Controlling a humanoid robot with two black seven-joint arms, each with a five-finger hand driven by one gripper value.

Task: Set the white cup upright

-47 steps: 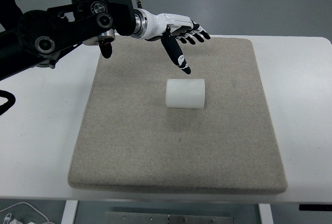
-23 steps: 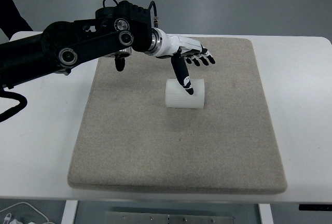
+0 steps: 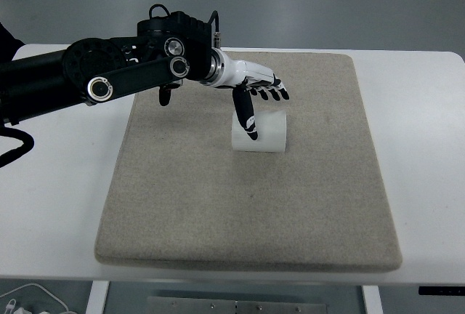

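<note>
A: What's hidden or hard to read?

B: Upper-left part of the white cup [image 3: 263, 134] sits behind the left hand [image 3: 251, 90]. Can't tell which end is the mouth; both ends look same from head cam. Left arm [image 3: 87, 81] cut off at frame's left edge, so shoulder not seen. Dark cable loop [image 3: 16, 150] at far left partly out of frame. More cable [image 3: 29, 299] below table's near edge, bottom left, small & unclear.

A: Fingers?

B: Spread, holding nothing. Thumb [image 3: 245, 114] points down, tip over cup's left-front face. Contact vs. just above: can't tell. Other four fingers [image 3: 272, 92] extend right, fanned over cup's far top edge, not wrapped round it.

A: Hand/arm pose?

B: Arm comes in from left, reaching rightward across far-left of the mat [image 3: 218, 219]. Wrist white, palm facing roughly down, hand above & slightly behind cup.

A: Cup location?

B: Lying on its side on the beige mat, a bit beyond mat centre, long axis running left-right. Mat lies flat on the white table [image 3: 429, 147].

A: Right hand?

B: Not in view.
</note>
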